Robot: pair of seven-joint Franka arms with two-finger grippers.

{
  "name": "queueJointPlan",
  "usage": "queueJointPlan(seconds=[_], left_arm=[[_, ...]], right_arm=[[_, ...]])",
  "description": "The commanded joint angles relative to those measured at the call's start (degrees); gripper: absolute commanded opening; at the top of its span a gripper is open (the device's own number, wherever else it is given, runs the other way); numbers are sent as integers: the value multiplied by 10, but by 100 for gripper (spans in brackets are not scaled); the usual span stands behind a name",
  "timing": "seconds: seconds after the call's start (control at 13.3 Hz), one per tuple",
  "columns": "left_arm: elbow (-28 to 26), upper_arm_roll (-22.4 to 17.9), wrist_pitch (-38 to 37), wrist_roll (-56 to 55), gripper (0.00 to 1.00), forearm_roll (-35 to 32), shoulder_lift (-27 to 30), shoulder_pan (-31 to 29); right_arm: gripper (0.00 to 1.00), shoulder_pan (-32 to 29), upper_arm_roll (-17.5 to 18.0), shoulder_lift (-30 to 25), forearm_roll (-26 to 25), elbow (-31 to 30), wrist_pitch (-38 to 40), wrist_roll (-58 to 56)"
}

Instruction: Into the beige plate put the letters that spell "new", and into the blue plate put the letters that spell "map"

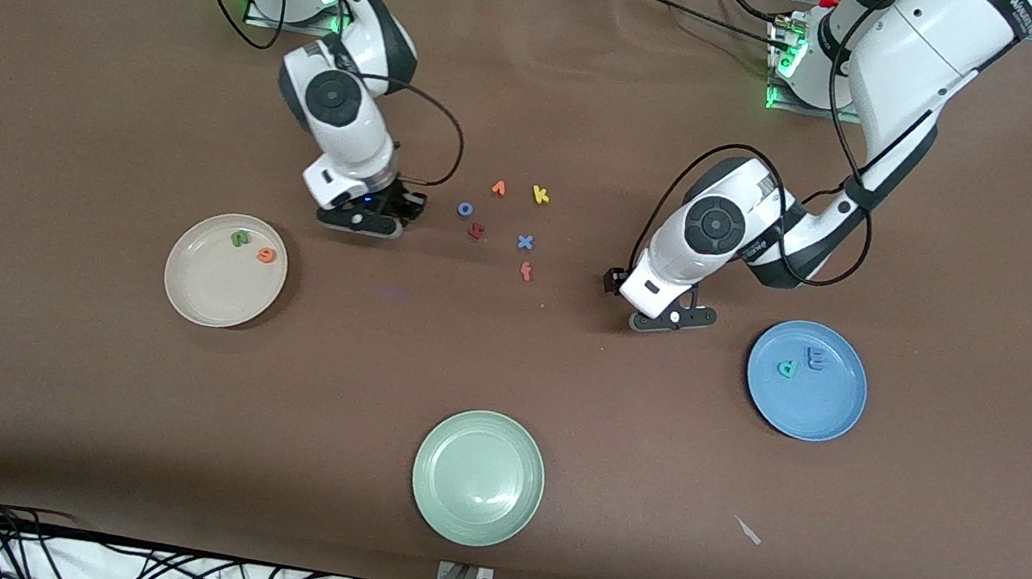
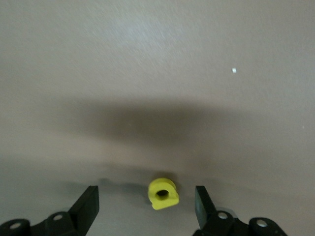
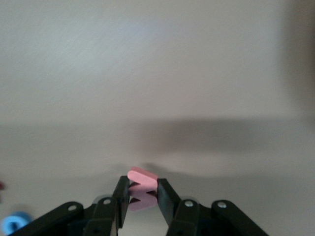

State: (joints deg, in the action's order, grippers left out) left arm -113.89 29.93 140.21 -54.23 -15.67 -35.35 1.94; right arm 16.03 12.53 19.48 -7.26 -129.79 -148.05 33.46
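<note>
The beige plate (image 1: 208, 292) holds the green n (image 1: 239, 239) and the orange e (image 1: 266, 255). In the blue plate (image 1: 817, 408) lie the teal p (image 1: 786, 369) and the blue m (image 1: 814, 358). My right gripper (image 1: 367, 214) (image 3: 141, 189) is low over the table between the beige plate and the loose letters, shut on the salmon w (image 3: 142, 176). Beside the blue plate, my left gripper (image 1: 666, 315) (image 2: 146, 201) stands open with the yellow a (image 2: 164, 193) between its fingers, untouched on the table. In the front view both grippers hide their letters.
Loose letters lie between the grippers: an orange v shape (image 1: 499, 188), a yellow k (image 1: 540, 195), a blue o (image 1: 466, 210) (image 3: 15, 222), a dark red letter (image 1: 476, 231), a blue x (image 1: 525, 242) and a red letter (image 1: 526, 272). A pale green plate (image 1: 477, 477) sits nearest the camera.
</note>
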Motion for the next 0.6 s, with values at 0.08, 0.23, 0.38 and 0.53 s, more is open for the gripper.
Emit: queueJointPlan(seconds=[0.08,0.23,0.38,0.53], left_arm=[[-6,-2,31,-7,78,12,-11,9],[-9,-2,35,-7,66,12,-12,11],[-8,-2,35,-7,42,12,-12,10],[-9,-2,34,-7,9,12,-12,8]], right_arm=[[0,-75,-32,-61,2,33,114,-228],[0,-107,-56,-55,2,37,108,-337],[0,-117,-88,-42,2,33,73,-404],[18,-130,-102,-29,2,33,52,-441]])
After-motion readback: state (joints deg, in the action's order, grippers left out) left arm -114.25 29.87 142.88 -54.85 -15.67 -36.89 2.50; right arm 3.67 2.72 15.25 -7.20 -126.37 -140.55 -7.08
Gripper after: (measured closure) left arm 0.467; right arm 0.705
